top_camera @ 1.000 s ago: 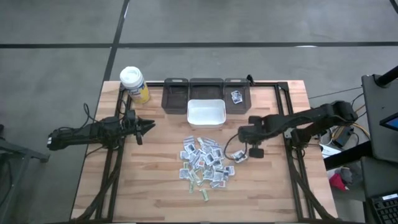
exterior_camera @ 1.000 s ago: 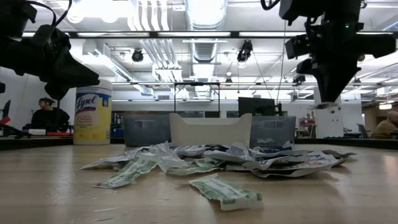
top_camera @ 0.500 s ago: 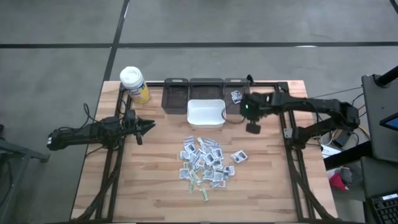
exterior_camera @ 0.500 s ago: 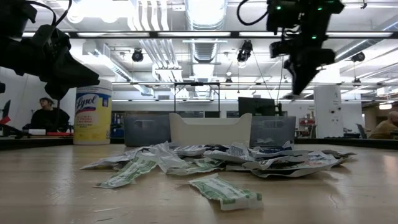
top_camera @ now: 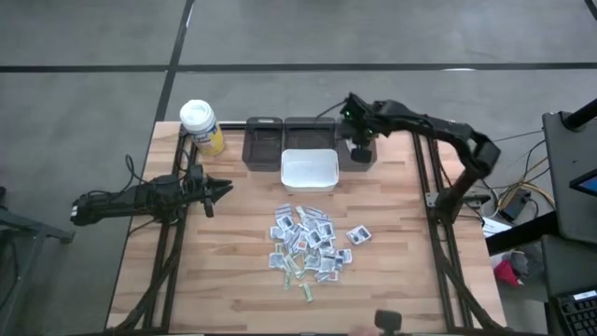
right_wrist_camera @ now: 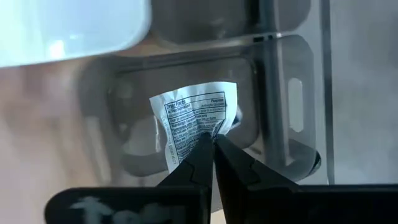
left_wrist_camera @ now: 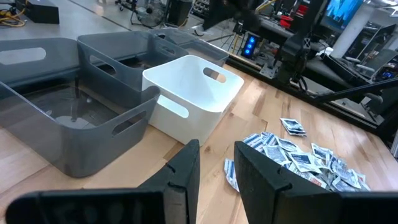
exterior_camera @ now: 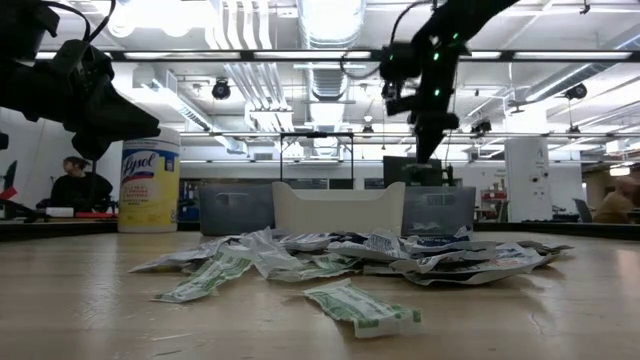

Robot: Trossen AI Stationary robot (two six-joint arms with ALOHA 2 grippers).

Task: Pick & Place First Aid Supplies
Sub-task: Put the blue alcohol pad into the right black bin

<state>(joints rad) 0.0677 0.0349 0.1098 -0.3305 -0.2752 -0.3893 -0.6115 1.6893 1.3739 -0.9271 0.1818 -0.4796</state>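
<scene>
The first aid supplies are small white printed packets heaped in a pile (top_camera: 308,241) mid-table, also seen in the low view (exterior_camera: 350,255) and the left wrist view (left_wrist_camera: 298,155). My right gripper (top_camera: 359,147) hangs over the right grey bin (right_wrist_camera: 273,93) at the far edge, shut on one white packet (right_wrist_camera: 194,121). My left gripper (top_camera: 224,189) waits at the table's left, open and empty, its fingers (left_wrist_camera: 186,174) pointing toward the bins. My right gripper pinches the packet by one edge (right_wrist_camera: 205,132) between its two fingertips. The fingers come from above, pointing steeply down. The packet is lifted clear over the grey bin's inside, its printed face toward the wrist camera.
A white bin (top_camera: 309,169) stands in front of a row of grey bins (top_camera: 263,142). A white-capped yellow bottle (top_camera: 201,126) stands at the far left corner. One loose packet (top_camera: 358,234) lies just right of the pile. Bare wood lies near the front edge.
My right gripper has swung from beside the pile's right side toward the table's far edge and a little up, ending over the right grey bin. It has stayed shut all the way. The pile and my left gripper have kept still.
</scene>
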